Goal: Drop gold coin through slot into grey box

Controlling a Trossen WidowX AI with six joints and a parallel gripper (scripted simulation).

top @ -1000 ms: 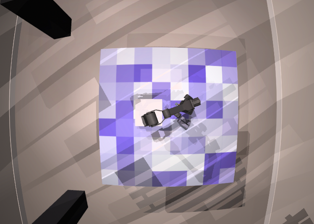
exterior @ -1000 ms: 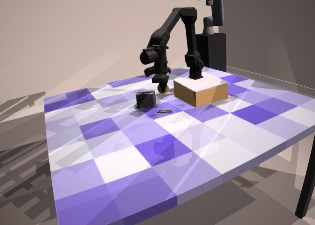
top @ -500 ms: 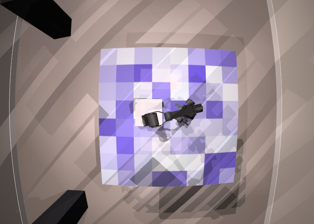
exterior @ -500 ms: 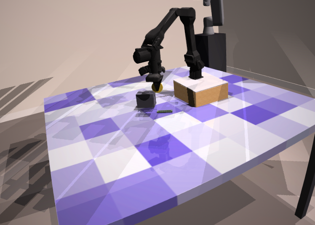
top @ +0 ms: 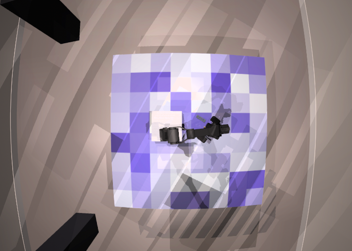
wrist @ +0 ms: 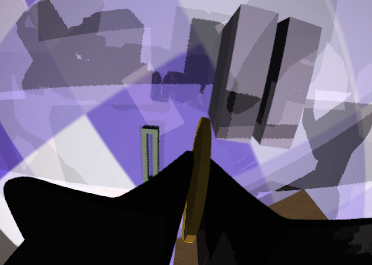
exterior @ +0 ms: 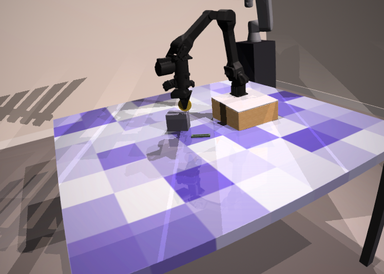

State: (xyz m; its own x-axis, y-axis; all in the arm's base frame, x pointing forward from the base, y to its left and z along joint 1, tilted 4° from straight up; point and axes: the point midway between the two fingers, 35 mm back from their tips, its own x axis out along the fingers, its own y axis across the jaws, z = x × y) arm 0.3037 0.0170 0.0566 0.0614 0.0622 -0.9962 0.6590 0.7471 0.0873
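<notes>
The gold coin point(exterior: 189, 105) point(wrist: 201, 170) is on edge in my gripper point(exterior: 185, 106) point(wrist: 194, 158), which is shut on it. The closed grey box point(exterior: 177, 121) point(wrist: 245, 70) stands on the table; its dark slot point(wrist: 272, 80) shows in the wrist view. There the coin lies left of and below the slot, with its edge nearly parallel to it. In the exterior view the coin is higher than the lid, at its right end. The arm mostly hides the box in the top view. The green holder point(top: 201, 117) point(exterior: 200, 136) point(wrist: 155, 155) is empty, beside the box.
A wooden block with a white top point(exterior: 257, 118) point(top: 166, 117) carries my arm's base, to the right of the box in the exterior view. A black pedestal point(exterior: 264, 63) with a grey arm stands behind the table.
</notes>
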